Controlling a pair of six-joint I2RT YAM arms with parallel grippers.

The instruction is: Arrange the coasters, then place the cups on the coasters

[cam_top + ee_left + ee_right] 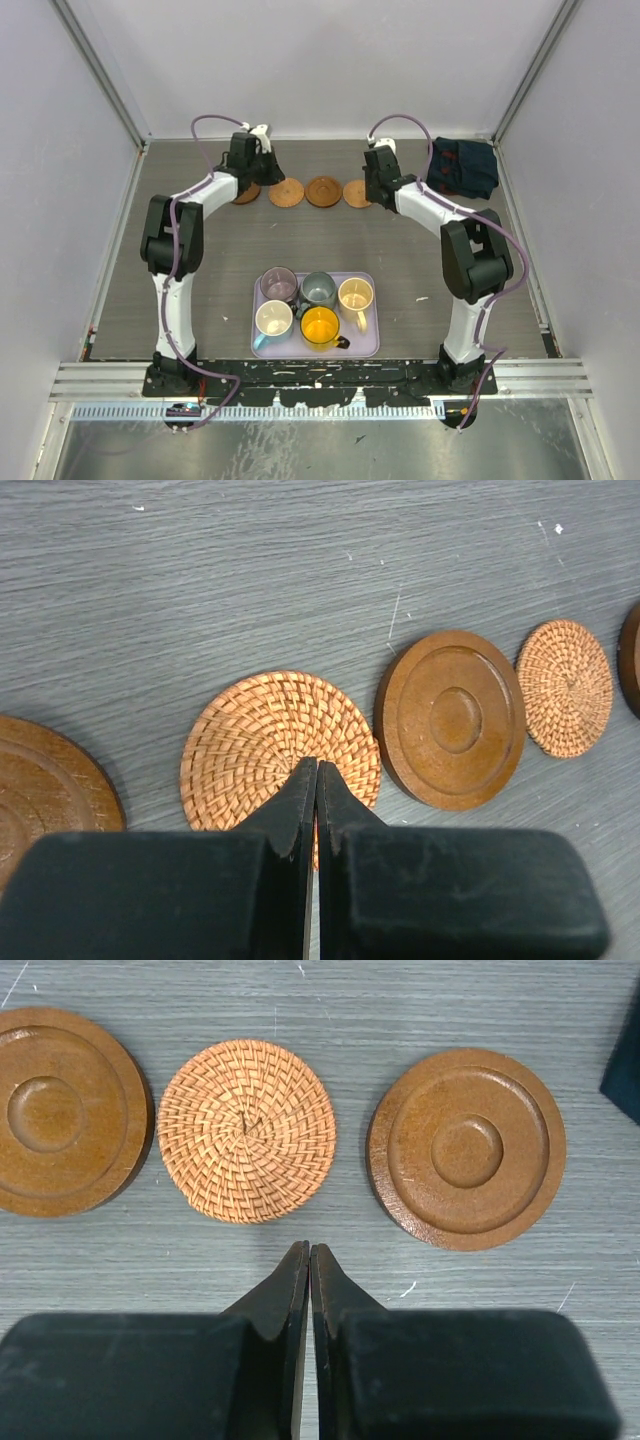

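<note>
Five coasters lie in a row at the back of the table. The left wrist view shows a wooden coaster (45,790), a woven one (280,745), another wooden one (450,718), a second woven one (565,687) and a dark edge (632,660). My left gripper (316,762) is shut and empty, with its tips over the near part of the first woven coaster. My right gripper (309,1247) is also shut and empty. It hovers over bare table just in front of a woven coaster (247,1130) and a wooden coaster (465,1147). Five cups, among them yellow-orange (320,326) and grey-teal (319,290), stand together near the arms.
The cups stand on a lavender tray (366,345) near the front middle of the table. A dark blue cloth (462,167) lies at the back right, close to the right arm. White walls enclose the table on three sides.
</note>
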